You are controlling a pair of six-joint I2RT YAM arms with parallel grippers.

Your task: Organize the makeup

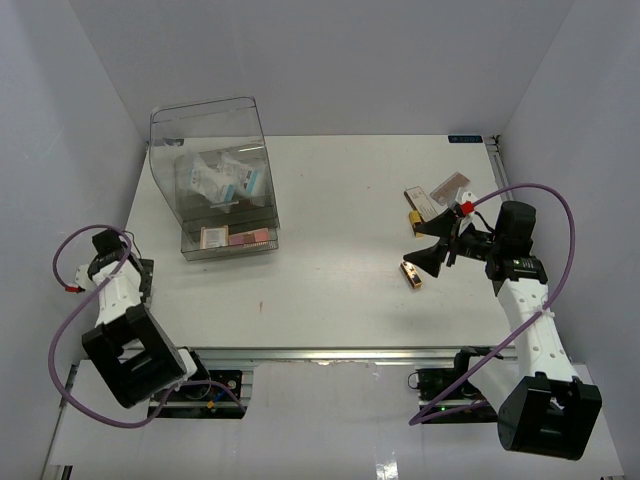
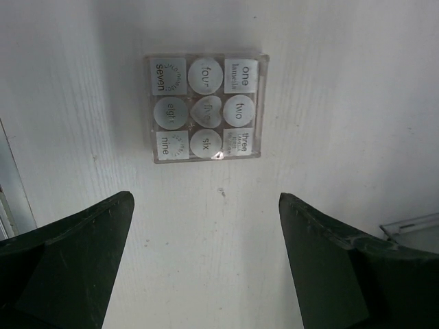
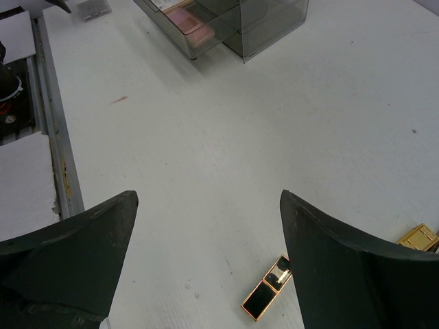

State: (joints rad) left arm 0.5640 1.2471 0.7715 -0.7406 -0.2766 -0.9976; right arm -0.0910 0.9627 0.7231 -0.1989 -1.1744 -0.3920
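My right claw (image 3: 207, 199) hung wide open, holding nothing, over the right side of the tabletop (image 3: 226, 137). The gold tube (image 3: 267, 296) lay flat well below the fingers, not centred! Closing from there would shut on air, high above the tube and the loose palettes (image 1: 440, 192) by the far right corner. My left claw (image 2: 204, 199) gaped empty too, at the left edge, just short of the nine-pan palette (image 2: 206, 107), which looked so flat that fingers might scrape past and shove it. The clear box (image 1: 215, 170) stood near the far left corner.
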